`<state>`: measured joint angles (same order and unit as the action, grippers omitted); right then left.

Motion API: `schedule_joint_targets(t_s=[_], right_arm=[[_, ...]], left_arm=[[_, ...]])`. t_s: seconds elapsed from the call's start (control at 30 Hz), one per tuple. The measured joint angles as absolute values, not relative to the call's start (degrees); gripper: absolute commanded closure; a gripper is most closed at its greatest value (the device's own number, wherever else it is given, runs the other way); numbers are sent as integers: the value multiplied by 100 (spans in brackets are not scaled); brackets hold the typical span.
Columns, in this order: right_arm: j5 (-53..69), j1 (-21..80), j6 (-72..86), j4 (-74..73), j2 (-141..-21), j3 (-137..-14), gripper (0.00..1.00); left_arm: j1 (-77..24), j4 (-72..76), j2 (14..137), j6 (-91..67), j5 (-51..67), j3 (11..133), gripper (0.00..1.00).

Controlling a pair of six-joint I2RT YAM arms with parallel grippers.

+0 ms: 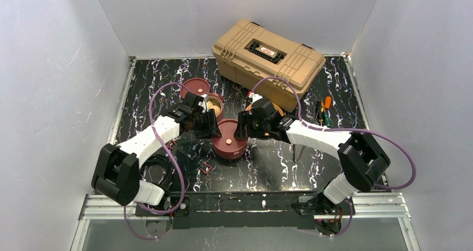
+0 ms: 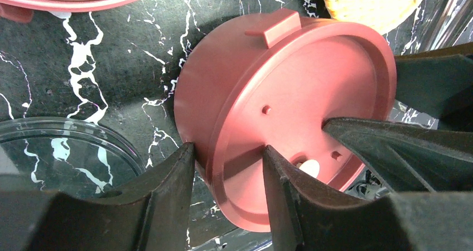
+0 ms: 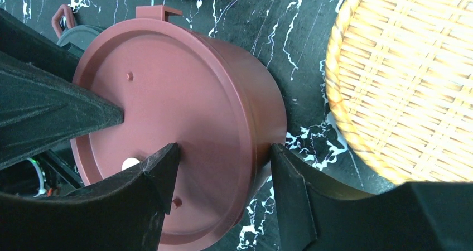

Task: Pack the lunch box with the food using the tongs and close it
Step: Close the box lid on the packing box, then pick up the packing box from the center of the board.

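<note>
The left gripper (image 2: 228, 150) straddles the rim of the lidded maroon bowl (image 1: 226, 134), one finger against the wall and the other lying across the lid. The right gripper (image 3: 223, 148) does the same from the opposite side. Whether either is truly clamping, I can't tell. The bowl stands upright mid-table. Just behind it are an open bowl (image 1: 215, 103) and a loose maroon lid (image 1: 196, 86). A woven plate (image 3: 407, 78) lies near its right side, and a tan toolbox (image 1: 268, 58) sits at the back.

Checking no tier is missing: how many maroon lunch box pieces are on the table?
3: a lidded bowl front centre, an open bowl behind it, a third piece farther back left. Others may be hidden.
</note>
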<state>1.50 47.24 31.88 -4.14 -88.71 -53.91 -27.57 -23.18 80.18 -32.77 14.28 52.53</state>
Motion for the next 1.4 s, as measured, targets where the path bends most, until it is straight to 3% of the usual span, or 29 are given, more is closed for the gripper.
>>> schedule_joint_targets(t_s=[0.33, 0.57, 0.83, 1.1, 1.4], right_arm=[[5, 4694, 2338, -318, -8908, -5542, 42], [-123, 4729, 2012, -397, -8934, -5686, 35], [-534, 4781, 1820, -969, -8665, -5789, 25], [-1066, 4779, 1782, -1374, -7577, -5791, 19], [-1343, 4779, 1907, -1516, -6724, -5612, 17]], left_arm=[[-3055, -2346, 7782, -3415, 1306, 5124, 63], [-3284, -2873, 7662, -3330, 1435, 5181, 45], [-2781, -3865, 7494, -2853, 1210, 5721, 35], [-1601, -3988, 7644, -2482, 1122, 6372, 36], [-563, -3326, 9354, -2447, 1328, 7057, 46]])
